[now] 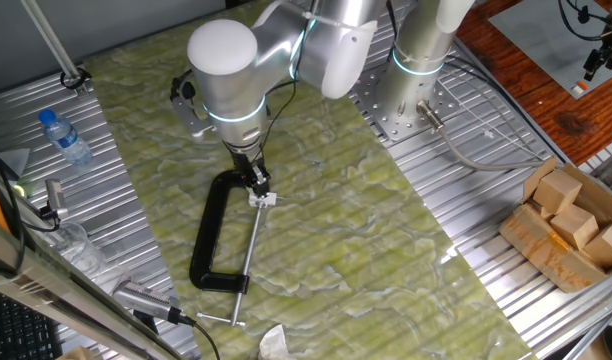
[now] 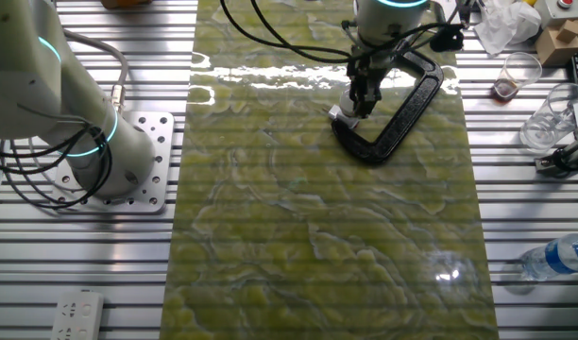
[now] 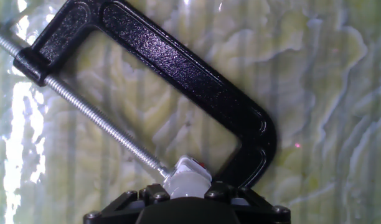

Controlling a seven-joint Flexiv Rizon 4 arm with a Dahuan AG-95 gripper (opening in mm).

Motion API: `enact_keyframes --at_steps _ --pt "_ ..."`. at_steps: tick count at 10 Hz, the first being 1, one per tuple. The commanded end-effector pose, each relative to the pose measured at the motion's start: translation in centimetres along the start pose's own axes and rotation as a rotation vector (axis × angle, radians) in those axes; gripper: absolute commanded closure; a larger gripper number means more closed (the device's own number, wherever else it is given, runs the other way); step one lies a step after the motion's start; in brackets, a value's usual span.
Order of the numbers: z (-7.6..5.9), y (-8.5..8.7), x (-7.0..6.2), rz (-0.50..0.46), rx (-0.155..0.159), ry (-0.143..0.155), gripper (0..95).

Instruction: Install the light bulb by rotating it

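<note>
In the hand view the light bulb (image 3: 185, 183) is a small pale grey-white rounded piece held between my two dark fingers (image 3: 148, 194). My gripper (image 3: 185, 191) is shut on it. Right in front of the bulb sits a small white block (image 3: 194, 166), at the tip of the threaded screw (image 3: 91, 115) of a black C-clamp (image 3: 178, 68). The clamp lies flat on the green mat (image 1: 326, 230). From one fixed view, my gripper (image 1: 258, 186) points down at the clamp's (image 1: 208, 235) screw end. The other fixed view shows my gripper (image 2: 358, 102) at the clamp's (image 2: 412, 99) open end.
A water bottle (image 1: 64, 135) stands at the left of the table. A box of wooden blocks (image 1: 571, 225) sits at the right. Plastic cups (image 2: 520, 74) and a power strip (image 2: 78, 314) are off the mat. The arm's base (image 1: 421, 60) stands at the back.
</note>
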State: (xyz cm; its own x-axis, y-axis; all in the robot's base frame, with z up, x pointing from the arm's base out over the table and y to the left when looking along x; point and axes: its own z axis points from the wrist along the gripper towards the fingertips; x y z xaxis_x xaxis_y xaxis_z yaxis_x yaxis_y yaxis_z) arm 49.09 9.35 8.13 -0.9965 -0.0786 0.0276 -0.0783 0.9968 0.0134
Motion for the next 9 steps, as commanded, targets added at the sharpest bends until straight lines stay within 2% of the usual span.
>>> enact_keyframes --at_steps 1,2,5,9 --pt "-0.14 0.01 0.11 -0.55 0.007 -0.027 38.0" --pt "-0.14 0.01 0.11 -0.665 0.008 -0.029 38.0" --pt "-0.16 0.01 0.11 -0.842 0.001 -0.044 38.0" --pt "-0.16 0.01 0.11 -1.003 -0.01 -0.068 38.0"
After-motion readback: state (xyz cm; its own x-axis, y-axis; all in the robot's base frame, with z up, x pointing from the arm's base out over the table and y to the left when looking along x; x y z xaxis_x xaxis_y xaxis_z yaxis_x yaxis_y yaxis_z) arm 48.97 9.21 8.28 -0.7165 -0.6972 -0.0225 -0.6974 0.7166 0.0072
